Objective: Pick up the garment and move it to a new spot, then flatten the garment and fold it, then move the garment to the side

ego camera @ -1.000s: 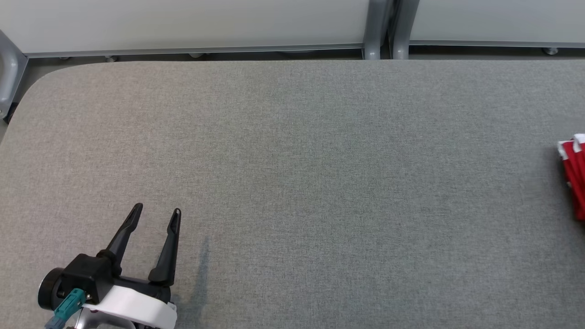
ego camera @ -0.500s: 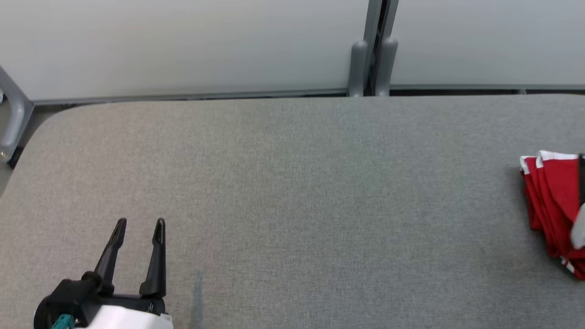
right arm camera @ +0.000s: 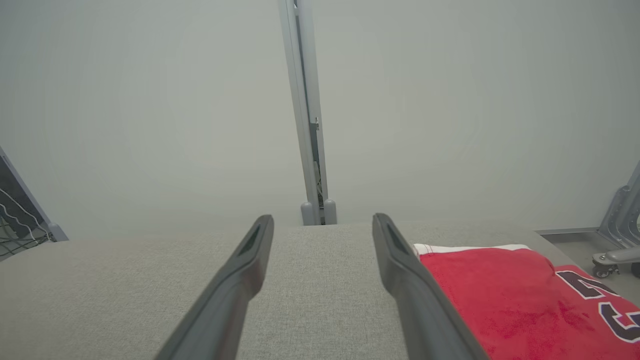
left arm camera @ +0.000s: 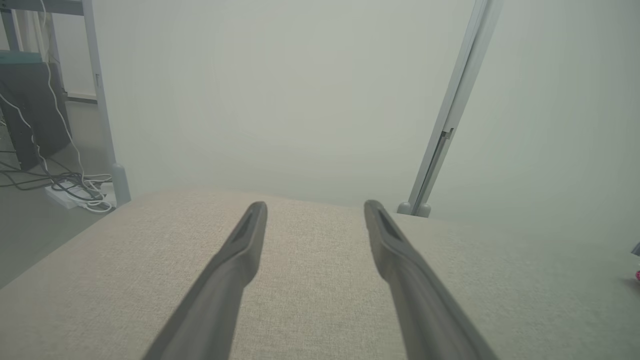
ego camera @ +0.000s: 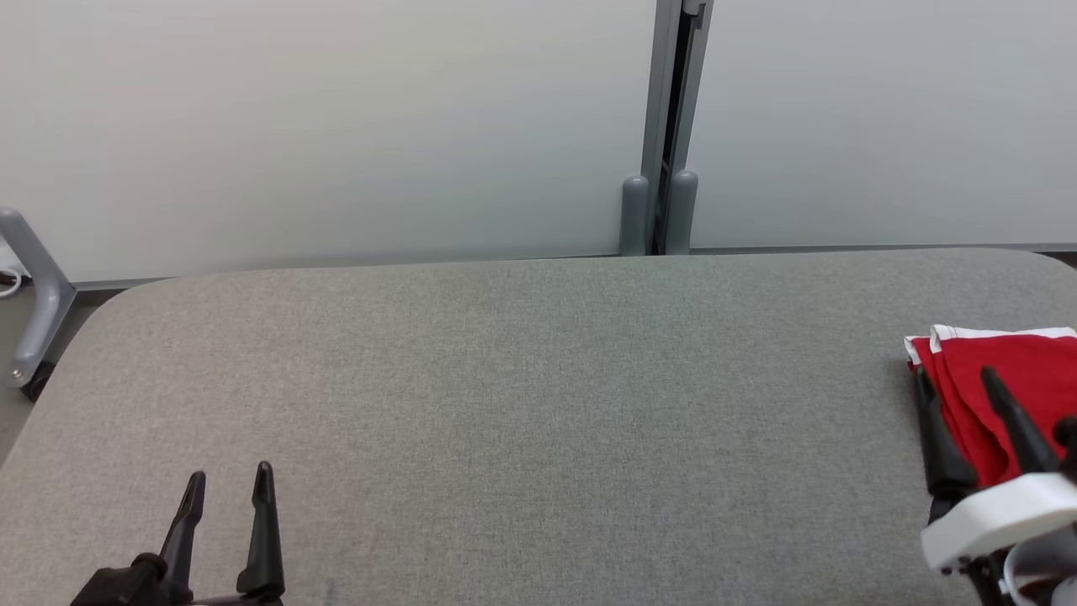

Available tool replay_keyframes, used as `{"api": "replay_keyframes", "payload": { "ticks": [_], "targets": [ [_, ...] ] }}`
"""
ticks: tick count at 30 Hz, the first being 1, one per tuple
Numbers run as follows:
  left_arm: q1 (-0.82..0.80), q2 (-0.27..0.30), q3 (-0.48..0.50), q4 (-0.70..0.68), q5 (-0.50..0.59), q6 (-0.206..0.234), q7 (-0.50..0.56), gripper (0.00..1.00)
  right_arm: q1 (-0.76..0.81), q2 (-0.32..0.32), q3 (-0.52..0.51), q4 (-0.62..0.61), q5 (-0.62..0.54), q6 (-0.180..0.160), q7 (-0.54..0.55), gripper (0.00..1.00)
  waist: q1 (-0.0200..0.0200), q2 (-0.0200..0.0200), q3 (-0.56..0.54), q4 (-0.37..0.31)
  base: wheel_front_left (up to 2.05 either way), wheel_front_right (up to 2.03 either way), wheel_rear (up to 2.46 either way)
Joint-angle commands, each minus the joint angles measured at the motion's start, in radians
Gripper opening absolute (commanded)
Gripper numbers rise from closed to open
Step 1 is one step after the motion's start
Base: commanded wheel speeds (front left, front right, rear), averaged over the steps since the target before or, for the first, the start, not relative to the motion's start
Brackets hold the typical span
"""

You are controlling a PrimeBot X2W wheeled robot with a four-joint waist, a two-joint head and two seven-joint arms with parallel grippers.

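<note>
Red garment [ego camera: 1037, 358], folded, white trim, dark lettering

Lab-like room: grey padded table [ego camera: 505, 379], pale partition panels [ego camera: 336, 126], floor cables [left arm camera: 75, 185].

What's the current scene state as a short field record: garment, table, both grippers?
garment: red with white trim and dark numerals, folded in layers, lying at the table's right end
table: grey fabric top
left gripper: open, holding nothing, over the table's near left
right gripper: open, holding nothing, at the garment's left edge; contact cannot be told
backdrop: pale wall panels, grey post between them
</note>
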Motion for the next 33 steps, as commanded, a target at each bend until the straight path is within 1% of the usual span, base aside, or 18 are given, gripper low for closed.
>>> {"api": "replay_keyframes", "payload": {
  "ticks": [1, 4, 7, 13, 21, 33],
  "targets": [
    [0.013, 0.002, 0.011, 0.006, -0.007, 0.003, -0.005, 1.0, 0.026, 0.009, 0.001, -0.001, 0.003, 0.0, -0.012, 1.0, 0.0, -0.0001, -0.009, -0.001, 0.0, 0.0, 0.0],
    [0.032, 0.006, 0.013, 0.036, -0.007, -0.003, -0.005, 1.0, 0.079, 0.036, 0.001, 0.026, -0.005, 0.0, -0.024, 1.0, 0.0, -0.0001, -0.024, 0.0, 0.0, 0.0, 0.0],
    [0.041, 0.019, 0.003, 0.06, 0.001, -0.006, 0.017, 1.0, 0.105, 0.053, 0.002, 0.049, -0.022, 0.0, -0.027, 1.0, 0.0, -0.0001, -0.03, -0.003, 0.0, 0.0, 0.0],
    [0.052, 0.024, 0.001, 0.079, -0.008, 0.006, 0.038, 1.0, 0.127, 0.083, -0.014, 0.065, -0.057, 0.0, -0.013, 1.0, 0.0, -0.0001, -0.036, -0.008, 0.0, 0.0, 0.0],
    [0.063, 0.025, 0.005, 0.068, -0.014, 0.019, 0.036, 1.0, 0.125, 0.098, -0.014, 0.051, -0.082, 0.0, -0.012, 1.0, 0.0, -0.0001, -0.037, -0.013, 0.0, 0.0, 0.0],
    [0.07, 0.02, 0.001, 0.055, -0.029, 0.027, 0.041, 1.0, 0.129, 0.104, -0.014, 0.049, -0.088, 0.0, -0.002, 1.0, 0.0, -0.0001, -0.037, -0.016, 0.0, 0.0, 0.0]
  ]
}}
